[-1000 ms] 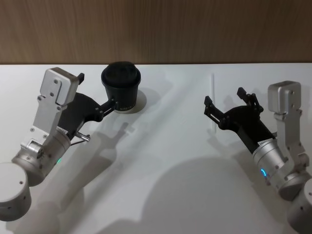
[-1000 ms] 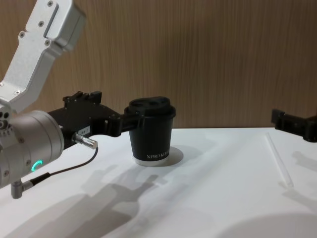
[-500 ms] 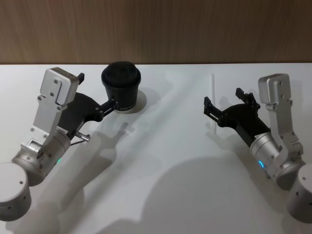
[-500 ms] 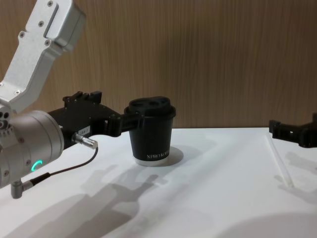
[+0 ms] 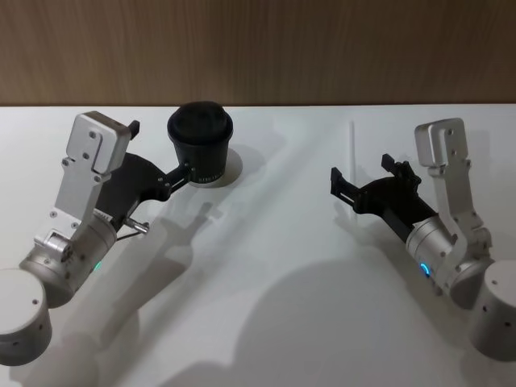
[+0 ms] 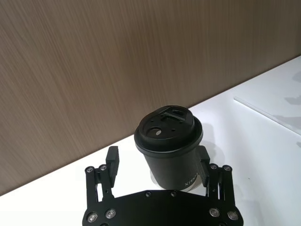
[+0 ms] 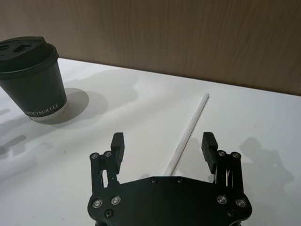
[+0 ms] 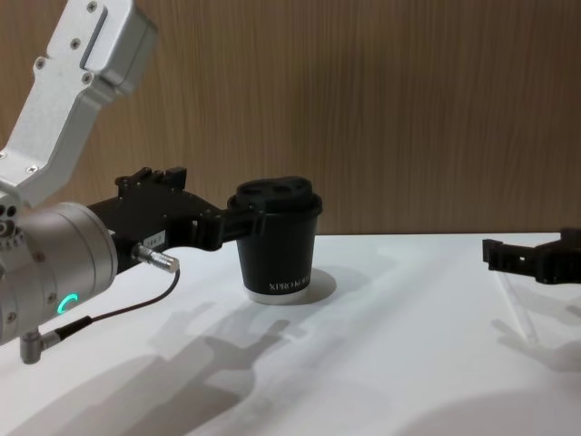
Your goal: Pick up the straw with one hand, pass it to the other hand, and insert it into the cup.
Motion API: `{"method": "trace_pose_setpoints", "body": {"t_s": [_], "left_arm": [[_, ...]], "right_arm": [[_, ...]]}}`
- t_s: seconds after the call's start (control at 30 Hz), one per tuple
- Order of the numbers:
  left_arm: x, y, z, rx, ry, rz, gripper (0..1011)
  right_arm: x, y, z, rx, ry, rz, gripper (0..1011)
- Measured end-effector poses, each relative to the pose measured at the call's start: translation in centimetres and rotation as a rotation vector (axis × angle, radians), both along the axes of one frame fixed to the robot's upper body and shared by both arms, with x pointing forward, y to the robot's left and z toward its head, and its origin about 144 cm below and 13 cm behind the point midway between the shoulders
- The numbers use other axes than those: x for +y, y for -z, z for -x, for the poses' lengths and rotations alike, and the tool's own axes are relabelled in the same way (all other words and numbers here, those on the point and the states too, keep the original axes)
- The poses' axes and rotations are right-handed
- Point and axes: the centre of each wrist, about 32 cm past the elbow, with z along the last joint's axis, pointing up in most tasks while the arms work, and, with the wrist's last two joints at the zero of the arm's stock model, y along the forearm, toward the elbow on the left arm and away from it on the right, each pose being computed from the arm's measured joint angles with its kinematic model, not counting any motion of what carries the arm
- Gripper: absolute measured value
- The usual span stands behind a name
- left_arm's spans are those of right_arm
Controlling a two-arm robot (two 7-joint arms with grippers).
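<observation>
The black lidded cup [image 5: 201, 139] stands upright at the back left of the white table. My left gripper [image 6: 157, 159] is open, with the cup [image 6: 169, 143] just ahead of its fingers. The white straw [image 5: 352, 145] lies flat on the table at the right, pointing away from me. Just above the straw's near half, my right gripper [image 5: 363, 173] hovers open. In the right wrist view the straw [image 7: 188, 132] runs between the open fingers of the right gripper [image 7: 162, 142], nearer to one finger. The chest view shows the right gripper [image 8: 536, 256] a little above the straw [image 8: 516, 313].
A brown wood-grain wall [image 5: 322, 48] closes off the table's far edge. The white table [image 5: 274, 266] is bare between the two arms and toward the front.
My right gripper has moved leftward and down, so its fingers now straddle the straw's near half. The left gripper and cup have not moved.
</observation>
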Motion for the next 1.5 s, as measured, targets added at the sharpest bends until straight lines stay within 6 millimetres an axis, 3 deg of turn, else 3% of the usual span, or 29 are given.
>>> {"method": "trace_pose_setpoints", "body": {"t_s": [1.5], "left_arm": [[0.0, 0.0, 0.0, 0.0, 0.0, 0.0, 1003]], "right_arm": [[0.2, 2.6, -1.6, 0.08, 0.044, 0.052, 1001]]}}
